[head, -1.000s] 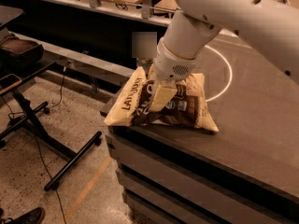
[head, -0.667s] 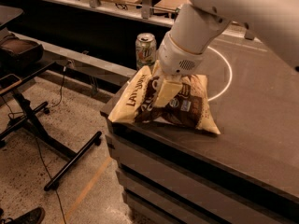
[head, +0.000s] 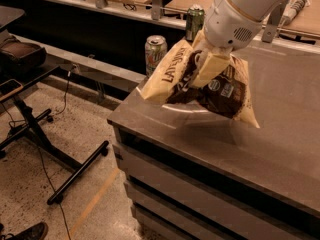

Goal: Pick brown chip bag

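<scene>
The brown chip bag (head: 220, 91) is a wide crinkly bag with a dark brown centre, pale yellow edges and white script. It hangs tilted above the grey counter (head: 280, 149), clear of its surface. My gripper (head: 207, 66) reaches down from the white arm at the top right. Its pale fingers (head: 216, 69) are closed on the middle of the bag's top edge.
A silver-green soda can (head: 155, 48) stands at the counter's left corner, just behind the bag. A dark green can (head: 194, 22) stands farther back. A black stand with legs and cables (head: 35, 129) is on the floor to the left. The counter's front edge drops to drawers.
The gripper has lifted the chip bag off the counter. The bag now hangs in the air, and the dark green can behind it has come into sight.
</scene>
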Motion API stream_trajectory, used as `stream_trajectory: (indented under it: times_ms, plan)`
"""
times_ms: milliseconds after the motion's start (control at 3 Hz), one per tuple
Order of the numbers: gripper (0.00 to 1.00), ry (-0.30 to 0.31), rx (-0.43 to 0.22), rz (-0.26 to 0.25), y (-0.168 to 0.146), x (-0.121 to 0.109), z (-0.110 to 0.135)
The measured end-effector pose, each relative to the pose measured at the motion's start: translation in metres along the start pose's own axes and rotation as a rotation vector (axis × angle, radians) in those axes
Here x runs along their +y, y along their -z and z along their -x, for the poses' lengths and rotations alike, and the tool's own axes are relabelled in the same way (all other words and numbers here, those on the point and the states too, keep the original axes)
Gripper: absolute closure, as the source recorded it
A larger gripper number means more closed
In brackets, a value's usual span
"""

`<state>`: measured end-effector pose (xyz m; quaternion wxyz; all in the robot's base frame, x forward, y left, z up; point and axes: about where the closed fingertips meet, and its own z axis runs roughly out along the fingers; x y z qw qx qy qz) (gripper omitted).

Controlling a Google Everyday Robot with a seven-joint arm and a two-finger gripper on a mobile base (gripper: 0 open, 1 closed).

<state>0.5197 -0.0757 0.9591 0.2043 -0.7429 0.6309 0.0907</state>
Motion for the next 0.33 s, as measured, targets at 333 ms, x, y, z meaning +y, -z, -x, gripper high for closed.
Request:
stream_trajectory:
  times_ms: [333]
  plan:
    - [1.00,0.003,-0.003,-0.007,-0.0019,-0.0017,0.0030]
